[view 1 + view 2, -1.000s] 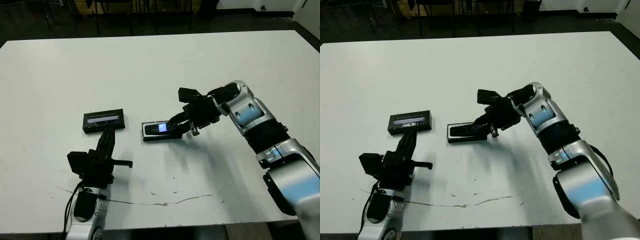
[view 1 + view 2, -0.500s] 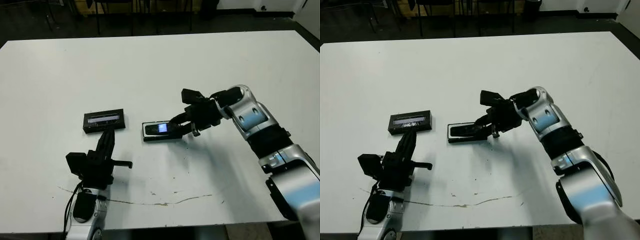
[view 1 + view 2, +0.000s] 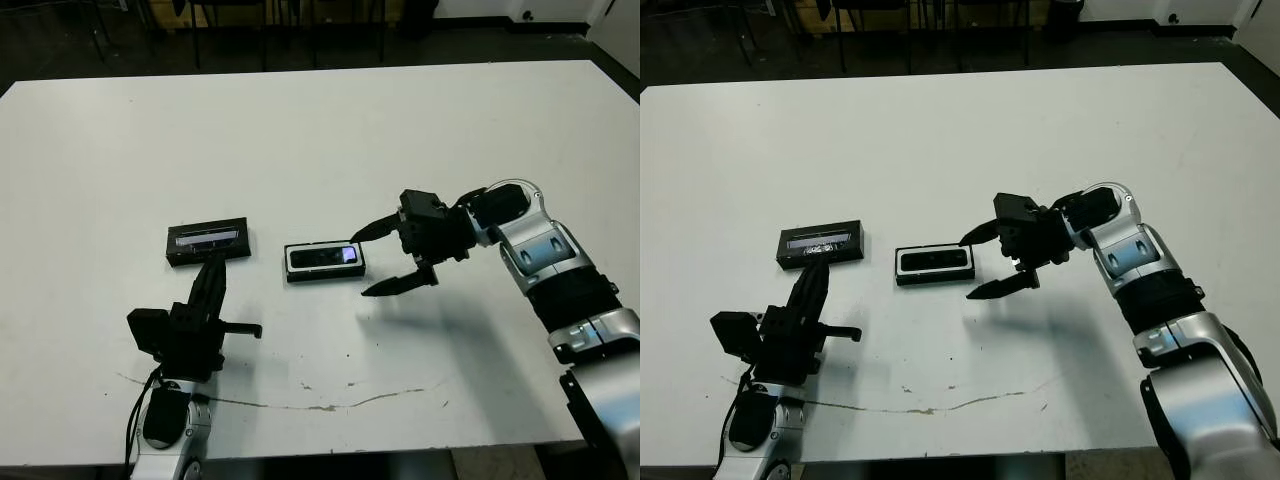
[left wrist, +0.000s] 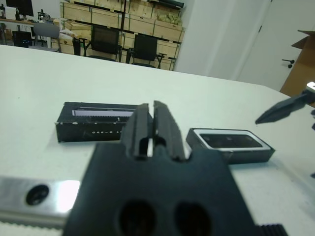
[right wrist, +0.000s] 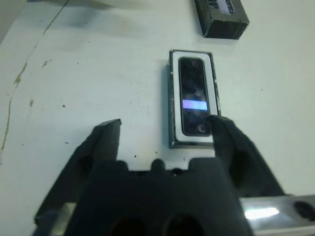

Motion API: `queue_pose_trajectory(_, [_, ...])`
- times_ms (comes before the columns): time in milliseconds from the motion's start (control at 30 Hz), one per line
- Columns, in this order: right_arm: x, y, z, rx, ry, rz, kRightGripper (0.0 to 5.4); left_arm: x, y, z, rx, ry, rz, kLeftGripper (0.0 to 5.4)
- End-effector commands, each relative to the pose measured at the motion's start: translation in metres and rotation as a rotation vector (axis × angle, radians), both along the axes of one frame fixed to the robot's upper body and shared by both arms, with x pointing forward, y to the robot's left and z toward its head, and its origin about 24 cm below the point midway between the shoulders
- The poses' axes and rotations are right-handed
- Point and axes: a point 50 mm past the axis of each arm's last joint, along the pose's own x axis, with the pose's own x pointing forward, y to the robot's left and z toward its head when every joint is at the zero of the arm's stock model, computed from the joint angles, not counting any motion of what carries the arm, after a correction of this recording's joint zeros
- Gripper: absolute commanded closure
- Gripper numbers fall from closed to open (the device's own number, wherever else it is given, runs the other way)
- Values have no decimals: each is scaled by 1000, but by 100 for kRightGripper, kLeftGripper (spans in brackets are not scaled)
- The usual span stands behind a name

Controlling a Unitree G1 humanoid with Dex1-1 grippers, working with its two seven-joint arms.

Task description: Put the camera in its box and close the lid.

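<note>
While lying flat in the white-lined box (image 3: 324,261) mid-table, one camera (image 3: 327,256), glossy front catching light toward the right gripper (image 3: 383,260), nothing over it. One lid (image 3: 208,241) well apart on the left, beyond the left gripper (image 3: 213,284). Right gripper spread wide and holding nothing, just beside the box's end without touching; left fingers (image 4: 152,125) pressed together, holding nothing, pointing toward the lid.

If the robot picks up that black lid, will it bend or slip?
The lid looks boxy with straight edges, so it probably stays stiff. Its glossy pale strip may be a bit slippery. It lies flat and low, so it should slide rather than tip or roll.
</note>
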Motion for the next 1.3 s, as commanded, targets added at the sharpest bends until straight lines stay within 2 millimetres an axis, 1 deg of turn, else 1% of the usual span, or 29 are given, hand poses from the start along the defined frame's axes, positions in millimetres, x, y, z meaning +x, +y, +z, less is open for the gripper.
queue_pose_trajectory(33, [-1,-11,0,1,-1,-55,52,-2,3,-6,15,29,-8,540])
queue_pose_trajectory(133, [1,-15,6,10,-20,-88,0,-1,4,-6,14,27,-13,540])
queue_pose_trajectory(233, [1,-22,11,46,-33,-144,0,-1,3,-6,20,30,-10,540])
queue_pose_trajectory(300, [0,-30,13,132,14,-251,0,-2,3,-5,18,34,-6,540])
queue_pose_trajectory(367, [-6,-40,15,202,19,-403,0,-2,5,-5,14,26,-7,540])
queue_pose_trajectory(400, [-11,-43,16,240,2,-471,0,-2,6,-4,19,19,-6,540])
queue_pose_trajectory(500, [-31,-53,13,381,-49,-634,33,-8,12,6,99,-16,-40,540])
queue_pose_trajectory(567, [-46,-59,11,425,-112,-715,66,-12,19,23,170,-90,-126,540])
queue_pose_trajectory(667, [-68,-70,6,458,-173,-802,118,-20,34,66,332,-209,-209,540])
queue_pose_trajectory(733, [-77,-76,2,470,-166,-824,157,-22,41,90,405,-267,-241,540])
queue_pose_trajectory(800, [-82,-79,-3,503,-152,-820,194,-19,49,109,480,-309,-266,540])
queue_pose_trajectory(933, [-87,-79,-3,524,-171,-796,267,0,65,136,636,-354,-282,540])
queue_pose_trajectory(1033, [-88,-73,0,535,-189,-761,321,16,70,154,731,-315,-303,540])
queue_pose_trajectory(1100, [-87,-72,3,529,-192,-747,360,28,71,163,756,-280,-333,540])
queue_pose_trajectory(1133, [-87,-72,4,520,-196,-746,377,34,72,166,754,-257,-355,540])
queue_pose_trajectory(1233, [-88,-71,7,519,-202,-732,432,61,76,170,740,-158,-465,540])
queue_pose_trajectory(1300, [-88,-71,10,532,-195,-722,467,79,80,171,782,-85,-494,540])
